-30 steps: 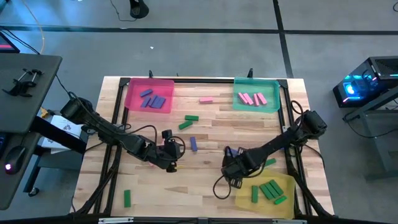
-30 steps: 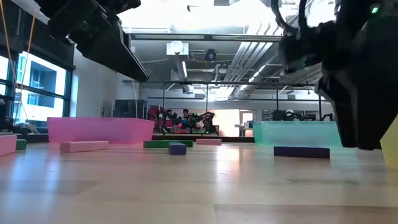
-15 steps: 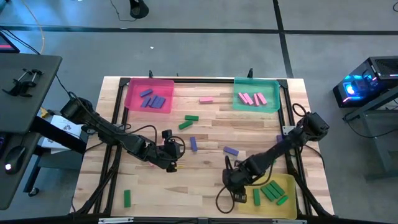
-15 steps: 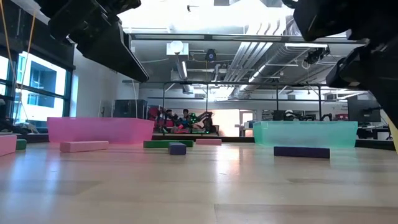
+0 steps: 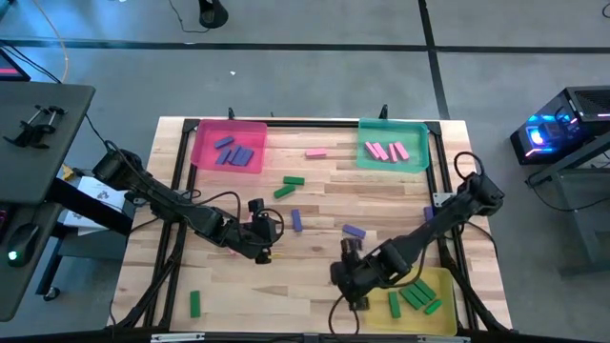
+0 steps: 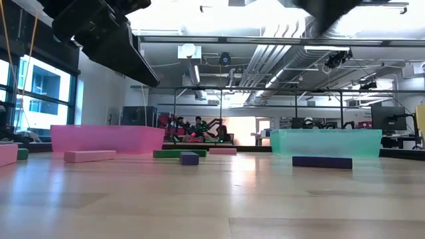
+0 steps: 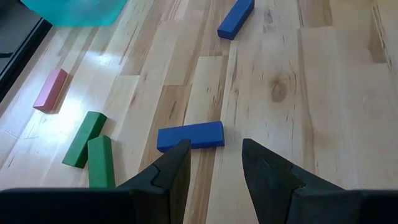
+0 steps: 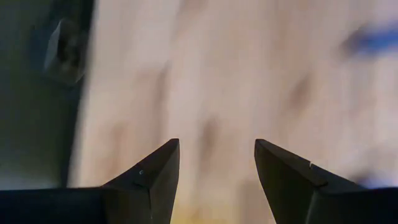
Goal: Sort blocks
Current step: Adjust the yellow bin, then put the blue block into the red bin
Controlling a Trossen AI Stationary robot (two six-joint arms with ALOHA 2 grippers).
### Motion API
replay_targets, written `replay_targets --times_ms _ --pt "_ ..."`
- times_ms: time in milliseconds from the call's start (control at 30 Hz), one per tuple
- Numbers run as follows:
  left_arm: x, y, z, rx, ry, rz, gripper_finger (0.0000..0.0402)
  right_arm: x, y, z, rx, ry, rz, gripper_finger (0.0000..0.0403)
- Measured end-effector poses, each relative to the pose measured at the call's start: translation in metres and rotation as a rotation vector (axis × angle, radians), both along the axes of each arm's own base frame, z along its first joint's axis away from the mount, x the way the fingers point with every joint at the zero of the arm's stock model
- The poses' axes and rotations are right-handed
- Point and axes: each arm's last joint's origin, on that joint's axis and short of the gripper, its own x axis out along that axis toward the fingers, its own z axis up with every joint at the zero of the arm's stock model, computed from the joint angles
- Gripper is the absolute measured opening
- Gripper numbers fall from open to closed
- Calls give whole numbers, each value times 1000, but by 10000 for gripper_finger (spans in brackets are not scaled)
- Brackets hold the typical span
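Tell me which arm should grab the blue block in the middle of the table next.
Left, probably. The left gripper is open with that blue block just ahead of its fingertips. The right gripper, also open, sits by the yellow tray, farther off.

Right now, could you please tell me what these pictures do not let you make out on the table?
- Right wrist view: motion blur smears the table; a blue streak may be a block.
- High view: the yellow tray's far-left part is hidden under the right arm.
- High view: blocks in the pink tray overlap, too small to count.
- Low view: the trays' walls hide their contents.
- Left wrist view: the teal tray is cut off by the edge.
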Motion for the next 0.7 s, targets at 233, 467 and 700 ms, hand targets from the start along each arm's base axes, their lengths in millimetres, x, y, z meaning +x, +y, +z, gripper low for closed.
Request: replay_targets --times_ms 233,467,700 --pt "-4 1 2 -23 -2 44 133 34 -33 -4 -218 -347 -240 194" --pt "-33 3 24 -16 -43 148 133 73 -82 -69 -145 -430 -388 196" --pt "-50 -2 37 -17 -102 167 133 103 -115 -117 -168 -341 -462 220"
